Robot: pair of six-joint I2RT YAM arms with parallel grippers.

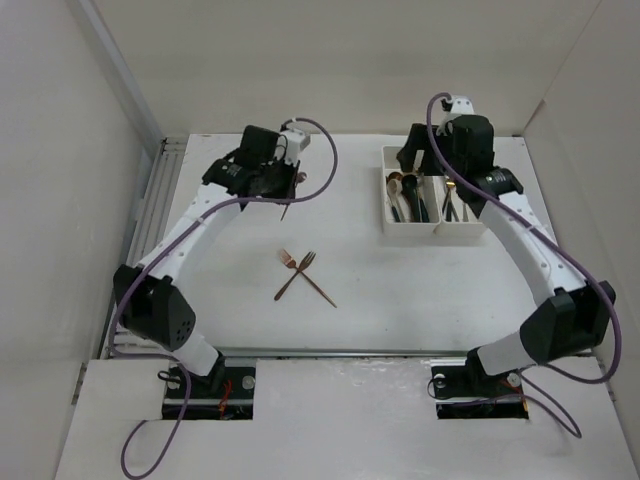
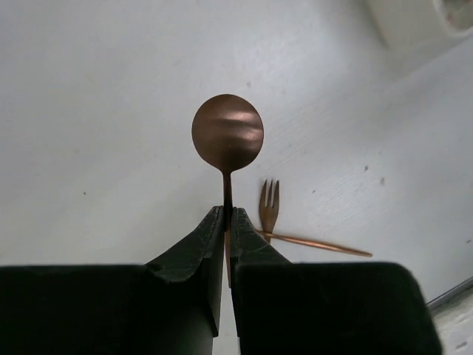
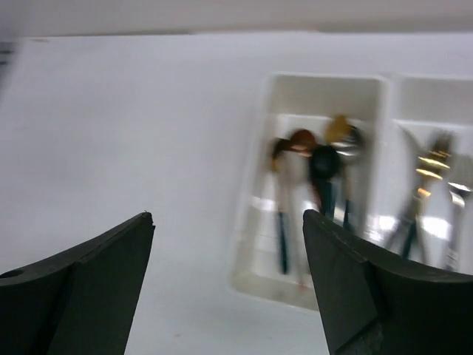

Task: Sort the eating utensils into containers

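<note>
Left hand (image 2: 228,222): pinched shut on copper spoon (image 2: 228,133) at thin neck, bowl forward, over tabletop (image 2: 111,111). Right hand (image 3: 228,218): wide, holding nothing, near containers (image 3: 325,81). Two forks (image 1: 297,274) crossed mid-tabletop. Likely light, stiff, slick; could swivel in pinch, better taken mid-handle. Spoon handle hidden behind fingers; binned utensils blurred, uncountable.
</note>
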